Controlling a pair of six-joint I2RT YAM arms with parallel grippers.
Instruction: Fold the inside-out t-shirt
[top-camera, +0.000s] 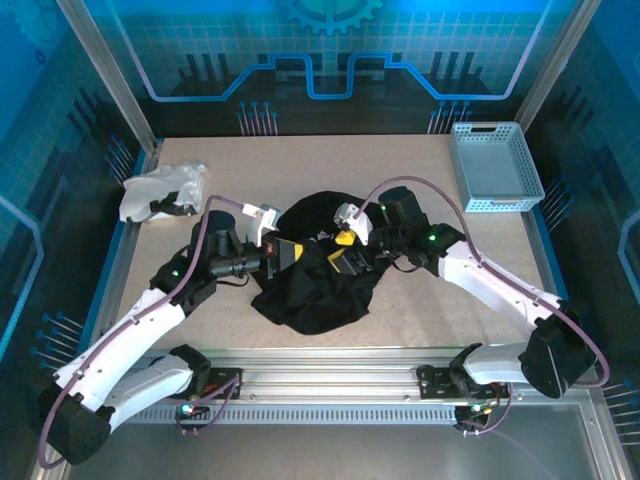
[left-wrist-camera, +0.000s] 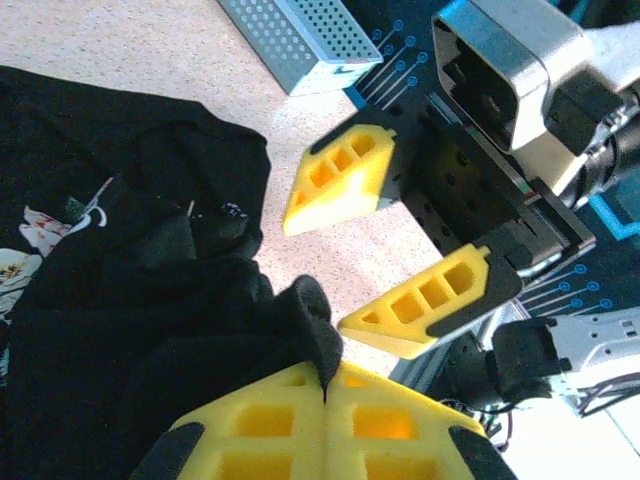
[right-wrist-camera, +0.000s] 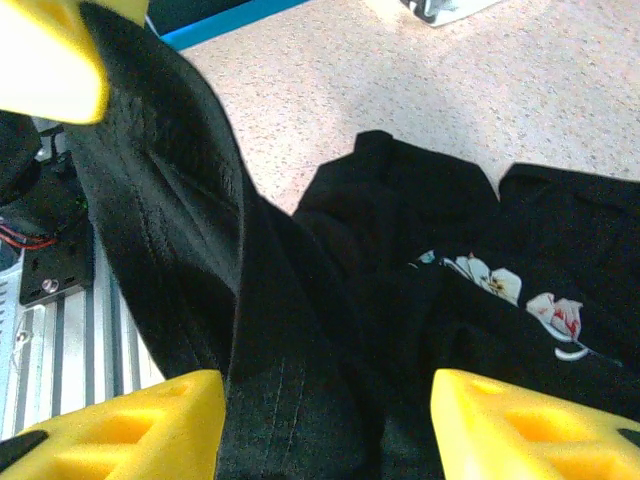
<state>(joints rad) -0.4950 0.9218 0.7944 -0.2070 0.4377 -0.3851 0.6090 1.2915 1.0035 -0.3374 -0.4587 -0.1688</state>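
Observation:
The inside-out t-shirt (top-camera: 315, 290) is a crumpled black heap in the middle of the table, with a pale flower print (right-wrist-camera: 520, 292) showing on it. My left gripper (left-wrist-camera: 325, 385) is shut on a raised fold at the shirt's edge (left-wrist-camera: 310, 320), and black cloth sticks up between its yellow fingers. My right gripper (right-wrist-camera: 325, 400) faces it a short way off. It is open, its yellow fingers (right-wrist-camera: 130, 430) spread wide over a taut band of the shirt (right-wrist-camera: 200, 250) that runs up to the left gripper. In the top view both grippers (top-camera: 287, 255) (top-camera: 343, 248) meet over the shirt's middle.
A crumpled whitish plastic bag lies at the back left of the table. A grey-blue perforated basket (top-camera: 495, 165) stands at the back right. Bare speckled tabletop (top-camera: 440, 300) surrounds the shirt. The aluminium rail (top-camera: 330, 380) runs along the near edge.

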